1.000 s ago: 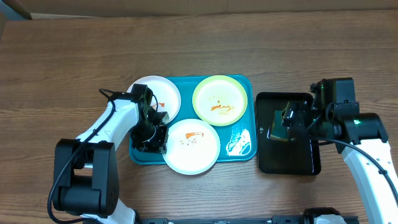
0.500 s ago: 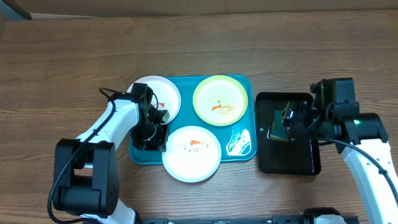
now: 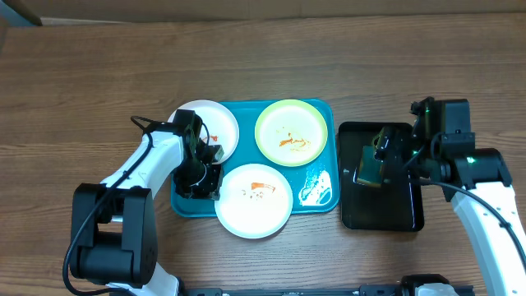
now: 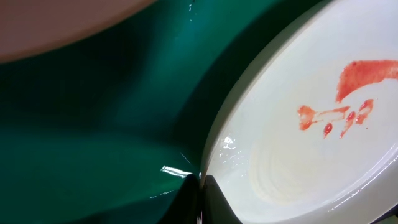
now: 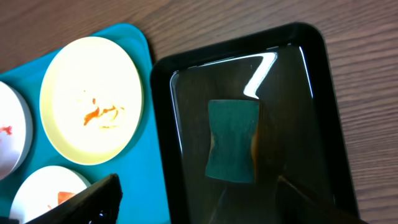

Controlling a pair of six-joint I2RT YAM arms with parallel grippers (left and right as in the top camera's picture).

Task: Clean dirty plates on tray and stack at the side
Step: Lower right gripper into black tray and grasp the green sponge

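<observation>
One smeared round white plate (image 3: 255, 200) at the turquoise plastic tray (image 3: 243, 154)'s near edge is rim-pinched by the left gripper (image 4: 200, 186); the right gripper (image 5: 208, 198) gapes.

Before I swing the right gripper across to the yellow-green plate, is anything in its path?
Nothing tall shows. The right gripper hangs open over the black tray, sponge lying in it; only that tray's rim and the turquoise tray rim lie before the yellow-green plate.

Three plates (image 3: 290, 132) on tray (image 3: 246, 111)
</observation>
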